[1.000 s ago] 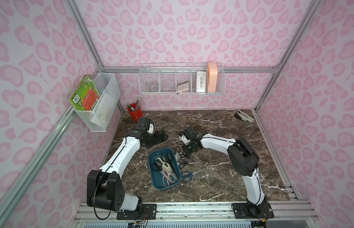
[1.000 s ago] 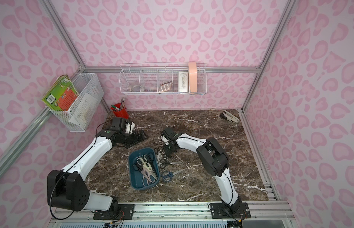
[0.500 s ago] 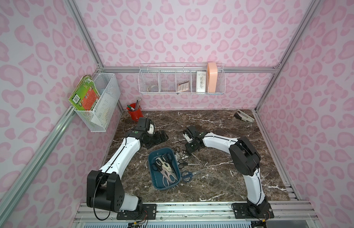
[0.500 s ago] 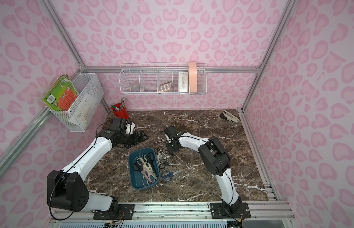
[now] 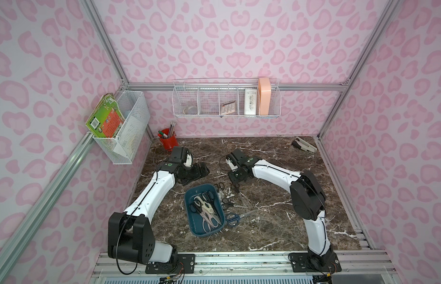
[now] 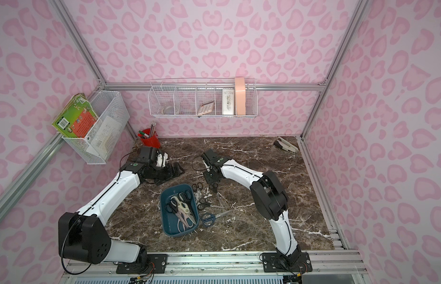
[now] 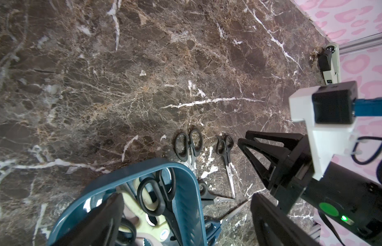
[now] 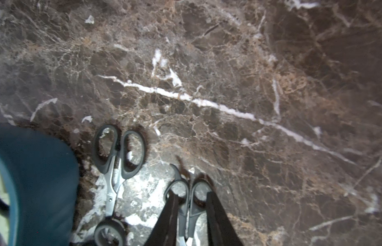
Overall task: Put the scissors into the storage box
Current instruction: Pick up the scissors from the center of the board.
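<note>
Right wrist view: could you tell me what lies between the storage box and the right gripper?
A black-handled pair of scissors lies flat between the storage box and the right gripper; the right wrist view shows it.

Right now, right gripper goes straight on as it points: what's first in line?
Right gripper meets the small black-handled scissors between its jaws first, tabletop just below; may already touch, depth unclear.

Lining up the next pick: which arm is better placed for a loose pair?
Right, likely. The right gripper straddles the small black scissors on the table; the left gripper hangs open beyond the storage box, farther from them.
</note>
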You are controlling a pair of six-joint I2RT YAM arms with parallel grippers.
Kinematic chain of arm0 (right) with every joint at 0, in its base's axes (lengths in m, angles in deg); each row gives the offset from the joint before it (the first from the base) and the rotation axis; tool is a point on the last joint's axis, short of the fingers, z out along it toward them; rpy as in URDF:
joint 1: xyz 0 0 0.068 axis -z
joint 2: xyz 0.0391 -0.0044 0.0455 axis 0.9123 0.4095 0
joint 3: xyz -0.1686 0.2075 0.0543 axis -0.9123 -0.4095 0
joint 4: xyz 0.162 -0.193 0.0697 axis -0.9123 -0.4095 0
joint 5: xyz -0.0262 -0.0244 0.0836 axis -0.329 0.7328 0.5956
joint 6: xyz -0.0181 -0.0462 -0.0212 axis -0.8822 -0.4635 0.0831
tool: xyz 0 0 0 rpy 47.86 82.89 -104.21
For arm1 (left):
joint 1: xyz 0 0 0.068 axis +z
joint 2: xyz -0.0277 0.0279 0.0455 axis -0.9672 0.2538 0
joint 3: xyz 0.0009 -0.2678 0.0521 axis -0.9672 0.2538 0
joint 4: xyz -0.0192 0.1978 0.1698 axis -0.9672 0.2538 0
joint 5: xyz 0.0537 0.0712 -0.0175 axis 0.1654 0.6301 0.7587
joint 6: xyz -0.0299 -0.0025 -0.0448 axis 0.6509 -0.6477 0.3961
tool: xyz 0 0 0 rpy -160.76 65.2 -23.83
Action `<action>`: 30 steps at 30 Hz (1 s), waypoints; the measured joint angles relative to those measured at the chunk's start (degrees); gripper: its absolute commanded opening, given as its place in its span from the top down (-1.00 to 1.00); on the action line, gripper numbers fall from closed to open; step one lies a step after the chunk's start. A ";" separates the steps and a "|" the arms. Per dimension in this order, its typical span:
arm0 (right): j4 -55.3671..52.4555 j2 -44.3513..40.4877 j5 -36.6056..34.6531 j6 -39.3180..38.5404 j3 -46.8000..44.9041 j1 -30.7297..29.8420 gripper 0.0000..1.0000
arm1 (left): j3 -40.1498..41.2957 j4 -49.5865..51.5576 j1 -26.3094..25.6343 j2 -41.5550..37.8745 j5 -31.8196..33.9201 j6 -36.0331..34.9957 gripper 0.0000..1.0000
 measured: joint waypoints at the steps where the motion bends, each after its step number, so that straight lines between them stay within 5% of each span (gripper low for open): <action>1: -0.92 0.55 0.28 1.03 0.59 -0.48 0.45 | -0.11 0.15 0.00 0.00 0.42 -0.17 -0.96; 30: -6.56 5.55 0.59 6.47 1.36 2.58 0.53 | 2.45 1.75 0.66 -3.08 5.57 -3.65 -0.97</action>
